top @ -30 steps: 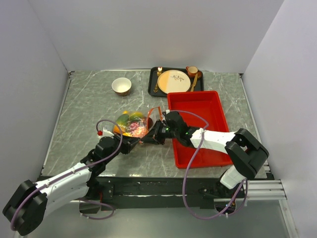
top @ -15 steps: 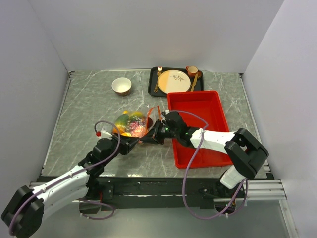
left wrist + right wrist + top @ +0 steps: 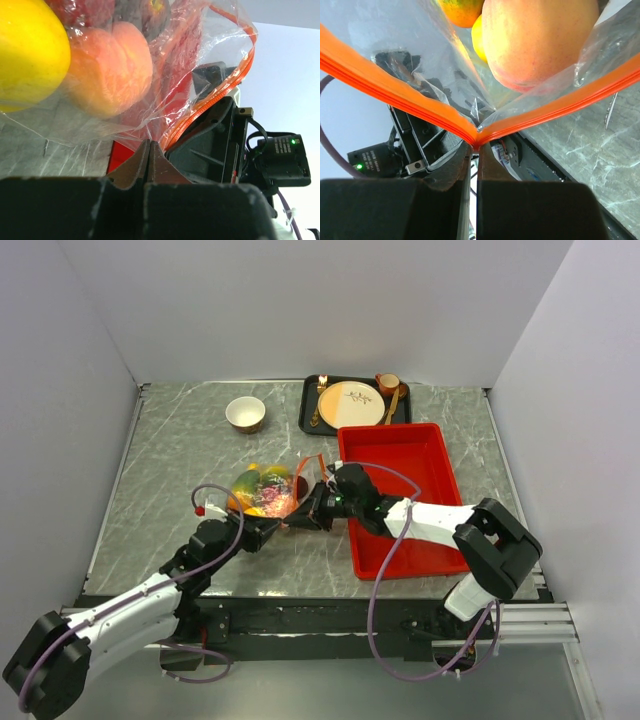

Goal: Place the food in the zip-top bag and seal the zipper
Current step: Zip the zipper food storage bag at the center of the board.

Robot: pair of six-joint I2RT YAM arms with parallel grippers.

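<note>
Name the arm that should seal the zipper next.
Right. The right pincer is pinched on the zipper where its strips meet; the left pincer only grips the bag film.

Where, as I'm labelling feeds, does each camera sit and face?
Top: above, behind the arms, looking down at the table; both arms show.
Left wrist: on that arm, low, looks past its shut jaws, pinching the bag, up at a peach.
Right wrist: on that arm, looks past its shut jaws, pinching the zipper.
Both wrist views share the zipper.
</note>
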